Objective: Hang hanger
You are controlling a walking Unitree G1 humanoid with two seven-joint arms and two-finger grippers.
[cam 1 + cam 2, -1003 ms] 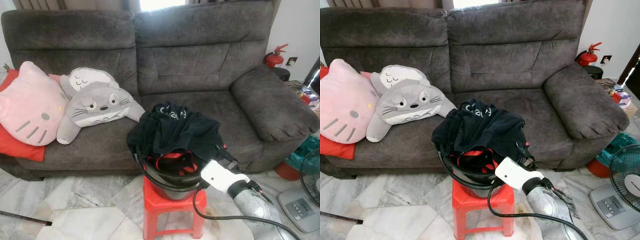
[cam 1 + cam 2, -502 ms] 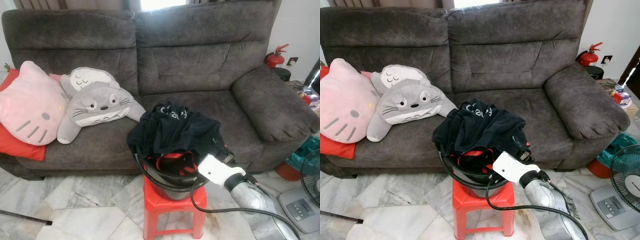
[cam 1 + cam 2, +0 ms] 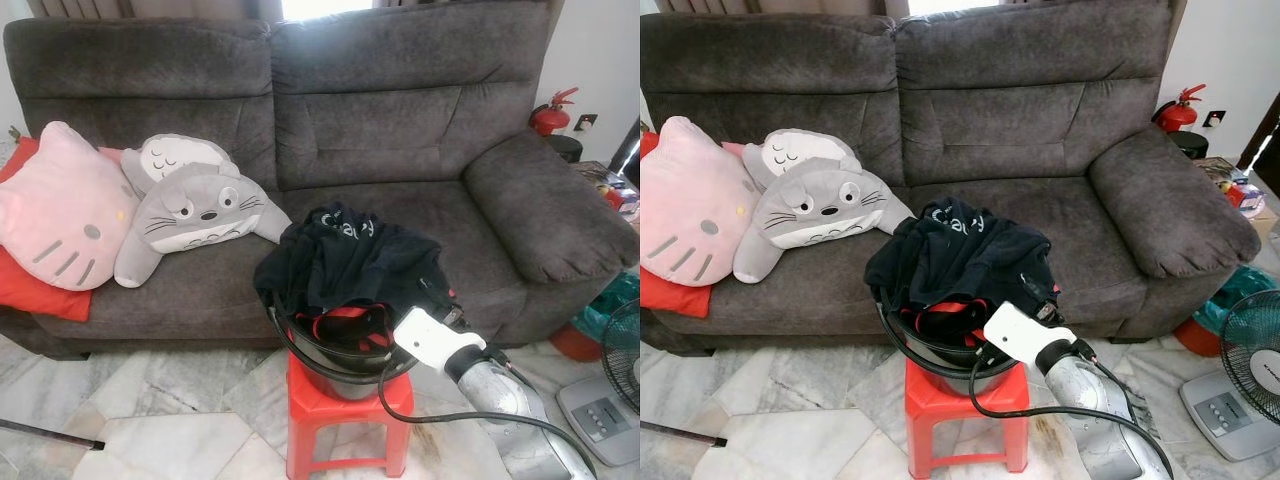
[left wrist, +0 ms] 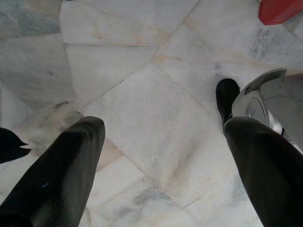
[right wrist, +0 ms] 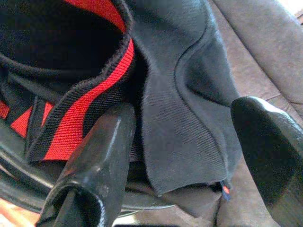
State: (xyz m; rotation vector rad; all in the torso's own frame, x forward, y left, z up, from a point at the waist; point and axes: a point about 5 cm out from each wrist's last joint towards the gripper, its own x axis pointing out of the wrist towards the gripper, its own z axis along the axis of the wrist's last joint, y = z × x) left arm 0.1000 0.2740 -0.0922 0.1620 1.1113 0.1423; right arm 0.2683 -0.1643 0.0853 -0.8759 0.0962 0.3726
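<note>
— Right wrist view: where's the right gripper [image 5: 184, 175]?
— At the basin [image 3: 335, 368] on the red stool [image 3: 345, 405], fingers [image 5: 102, 151] spread around the black garment [image 5: 189, 123] (no hanger can be made out).
— Left gripper [image 4: 165, 156]?
— Spread over the marble floor [image 4: 142, 71].

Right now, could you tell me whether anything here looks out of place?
The black garment spills over the rim of the bucket, which sits on a small red stool. The open right gripper straddles a fold of it.
</note>
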